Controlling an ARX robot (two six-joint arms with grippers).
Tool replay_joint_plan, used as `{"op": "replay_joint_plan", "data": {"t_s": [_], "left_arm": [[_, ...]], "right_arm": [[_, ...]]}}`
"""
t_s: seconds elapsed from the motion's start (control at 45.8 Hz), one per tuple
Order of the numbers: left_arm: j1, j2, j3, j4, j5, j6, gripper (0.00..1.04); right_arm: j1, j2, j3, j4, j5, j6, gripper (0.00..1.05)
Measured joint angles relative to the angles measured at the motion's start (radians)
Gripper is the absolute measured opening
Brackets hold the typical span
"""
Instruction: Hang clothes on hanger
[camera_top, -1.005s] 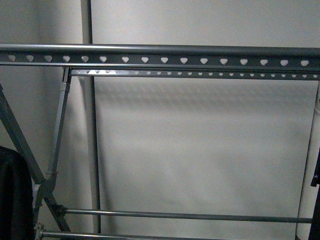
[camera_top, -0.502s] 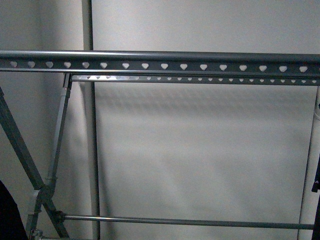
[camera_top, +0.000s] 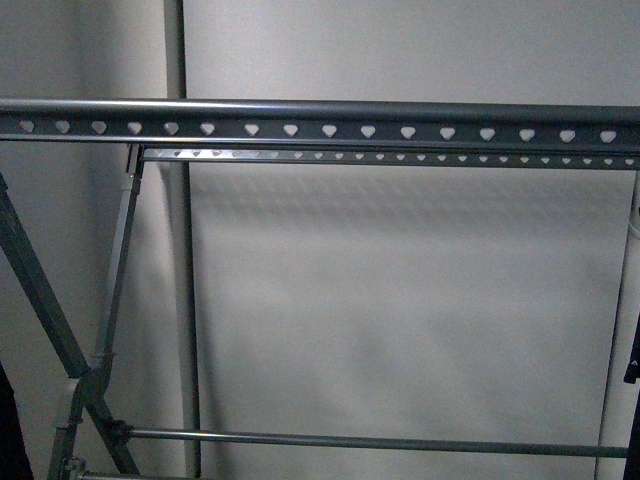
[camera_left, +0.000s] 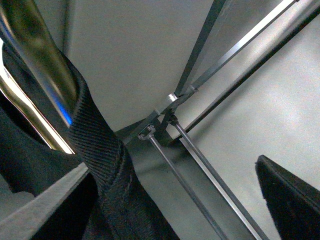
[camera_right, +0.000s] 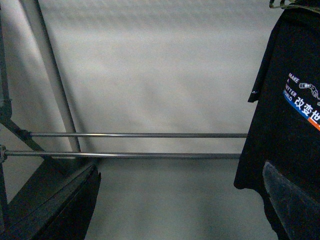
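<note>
The grey metal rack's top rail (camera_top: 330, 128), punched with heart-shaped holes, runs across the front view; neither gripper shows there. In the right wrist view the black T-shirt (camera_right: 295, 100) with white lettering and a blue-and-orange bar hangs beside my open, empty right gripper (camera_right: 175, 210); one of its fingers (camera_right: 292, 205) stands in front of the shirt's lower part. In the left wrist view black ribbed fabric (camera_left: 100, 150) wraps a brass-coloured curved hanger (camera_left: 35, 45) close beside my open left gripper (camera_left: 175, 210), which holds nothing.
A second holed rail (camera_top: 400, 155) lies behind the top one. Crossed rack legs (camera_top: 90, 380) stand at the left and thin lower bars (camera_right: 135, 135) run across. A plain pale wall is behind. Dark slivers show at the front view's lower left and right edges.
The dark mass at the front view's lower left has shrunk to a thin sliver at the edge. The rail sits slightly lower in the picture.
</note>
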Motion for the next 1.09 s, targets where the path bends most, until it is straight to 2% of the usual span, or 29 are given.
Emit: {"op": "replay_joint_plan", "data": {"t_s": [0.197,0.306,0.393,0.59,0.677,0.808,0.874,1.005,1.092], "left_arm": [[0.019,0.055,0.044,-0.047,0.011,-0.014,0.47],[0.032,0.021,-0.026,-0.044,0.083,-0.029,0.22],[0.043,-0.021,-0.107,-0.025,0.164,-0.053,0.07],[0.052,-0.235,-0.316,-0.001,0.356,0.020,0.05],[0.044,-0.399,-0.388,-0.055,0.485,0.083,0.05],[0.009,-0.502,-0.392,-0.142,0.648,0.179,0.05],[-0.020,-0.518,-0.367,-0.221,0.797,0.296,0.05],[-0.055,-0.463,-0.279,-0.326,0.989,0.538,0.05],[-0.066,-0.351,-0.136,-0.450,1.162,0.884,0.05]], "right_arm": [[0.000,0.000,0.000,0.000,0.000,0.000,0.97],[0.000,0.000,0.000,0.000,0.000,0.000,0.97],[0.000,0.000,0.000,0.000,0.000,0.000,0.97],[0.000,0.000,0.000,0.000,0.000,0.000,0.97],[0.000,0.000,0.000,0.000,0.000,0.000,0.97],[0.000,0.000,0.000,0.000,0.000,0.000,0.97],[0.000,0.000,0.000,0.000,0.000,0.000,0.97],[0.000,0.000,0.000,0.000,0.000,0.000,0.97],[0.000,0.000,0.000,0.000,0.000,0.000,0.97]]}}
